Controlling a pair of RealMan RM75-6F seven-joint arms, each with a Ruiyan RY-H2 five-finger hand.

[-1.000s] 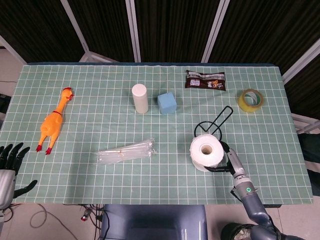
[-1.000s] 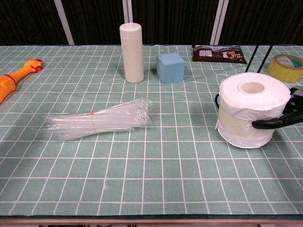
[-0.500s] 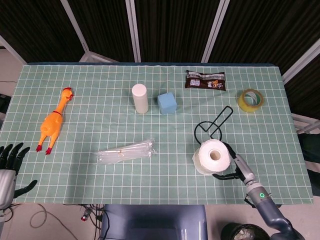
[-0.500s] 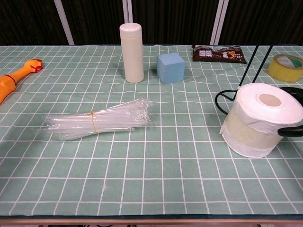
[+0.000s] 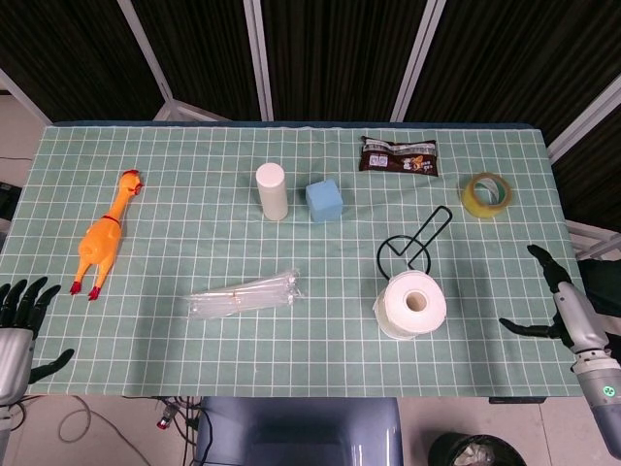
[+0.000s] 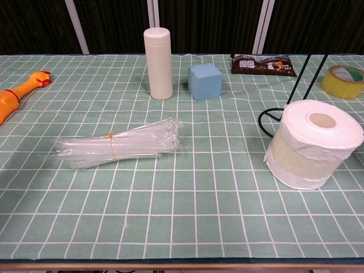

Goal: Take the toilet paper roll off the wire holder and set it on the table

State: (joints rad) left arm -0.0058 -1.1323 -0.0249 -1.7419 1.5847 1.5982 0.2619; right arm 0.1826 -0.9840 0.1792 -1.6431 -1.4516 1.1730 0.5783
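The white toilet paper roll (image 5: 412,304) (image 6: 313,144) stands on end on the green checked table, just in front of the black wire holder (image 5: 416,243) (image 6: 301,74), whose base ring shows behind it. Nothing holds the roll. My right hand (image 5: 560,303) hangs open over the table's right edge, well to the right of the roll, fingers spread and empty. My left hand (image 5: 19,325) is open at the front left corner, over the table. Neither hand shows in the chest view.
Also on the table: a rubber chicken (image 5: 104,236), a bundle of clear straws (image 5: 245,294) (image 6: 116,144), a white bottle (image 5: 271,191) (image 6: 158,64), a blue cube (image 5: 325,200) (image 6: 204,81), a snack packet (image 5: 399,155) and a yellow tape roll (image 5: 486,195) (image 6: 343,81).
My right hand let go of the roll after setting it down in front of the holder, then drew back to the right, to the table edge. The left hand stayed still.
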